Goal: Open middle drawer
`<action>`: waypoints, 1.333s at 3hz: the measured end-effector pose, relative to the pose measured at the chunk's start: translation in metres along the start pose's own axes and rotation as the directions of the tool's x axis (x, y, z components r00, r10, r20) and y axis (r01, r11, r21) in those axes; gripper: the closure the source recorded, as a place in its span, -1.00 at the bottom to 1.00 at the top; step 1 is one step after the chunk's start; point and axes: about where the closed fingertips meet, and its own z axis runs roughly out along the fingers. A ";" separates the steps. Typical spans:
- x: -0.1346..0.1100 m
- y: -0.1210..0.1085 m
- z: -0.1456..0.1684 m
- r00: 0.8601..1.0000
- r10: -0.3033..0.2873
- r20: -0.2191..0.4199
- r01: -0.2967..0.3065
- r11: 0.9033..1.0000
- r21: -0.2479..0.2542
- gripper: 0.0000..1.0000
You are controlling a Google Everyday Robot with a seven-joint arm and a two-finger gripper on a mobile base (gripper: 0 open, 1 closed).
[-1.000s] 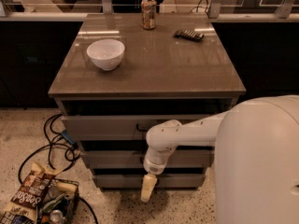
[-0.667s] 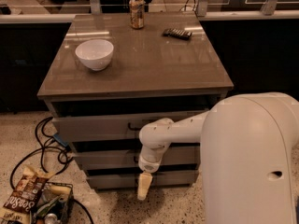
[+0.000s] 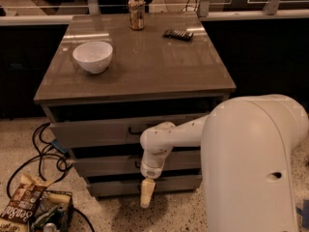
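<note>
The grey cabinet has three drawers. The middle drawer (image 3: pixel 101 166) looks closed, its front level with the others. Its small dark handle is mostly hidden behind my arm's wrist (image 3: pixel 150 163). My gripper (image 3: pixel 146 196) points straight down at the end of the white arm. It hangs in front of the lowest drawer (image 3: pixel 111 186), below the middle drawer's centre. It holds nothing that I can see.
The top drawer (image 3: pixel 91 132) shows a dark handle. On the cabinet top are a white bowl (image 3: pixel 92 56), a can (image 3: pixel 136 13) and a flat dark object (image 3: pixel 177 34). Black cables (image 3: pixel 43 149) and a snack bag (image 3: pixel 21 203) lie on the floor at left. My white body (image 3: pixel 251 168) fills the right.
The view has shifted, so the cabinet sits further left and my body looms larger. The gripper stays low in front of the drawers, pointing down.
</note>
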 end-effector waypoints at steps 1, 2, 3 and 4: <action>-0.008 0.004 0.009 0.999 -0.038 -0.020 0.037 0.999 -0.035 -1.00; -0.008 0.004 0.009 0.999 -0.038 -0.020 0.037 0.999 -0.035 -1.00; -0.008 0.005 0.010 0.999 -0.037 -0.021 0.036 0.999 -0.038 -0.73; -0.007 0.006 0.012 0.999 -0.037 -0.022 0.036 0.998 -0.042 -0.11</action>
